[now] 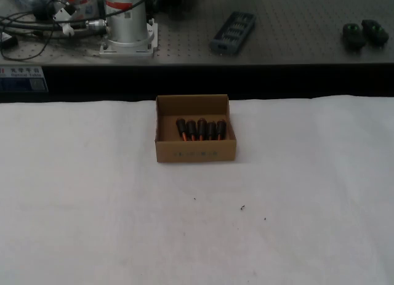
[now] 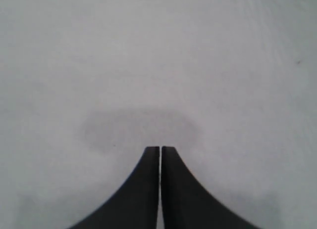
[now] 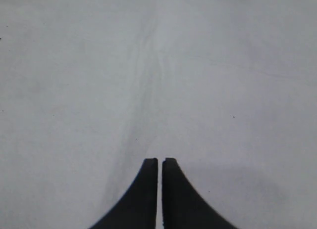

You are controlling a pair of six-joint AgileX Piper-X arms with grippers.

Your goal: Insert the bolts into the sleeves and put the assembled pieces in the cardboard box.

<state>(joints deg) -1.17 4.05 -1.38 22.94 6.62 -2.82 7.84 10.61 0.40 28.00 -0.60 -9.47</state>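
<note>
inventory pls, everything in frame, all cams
cardboard box: 1, brown, open top, middle of the cloth
assembled pieces: 5, black sleeves with orange bolts, side by side in the box
white cloth: 1, white, covers the near bench
specks: about 3, dark, on the cloth in front of the box
metal post: 1, silver, far table, left
cables: several, dark, beside the post
rack: 1, dark grey, far table behind the box
knobs: 2, black, far right
left gripper: black, shut, over cloth
right gripper: black, shut, over cloth
</note>
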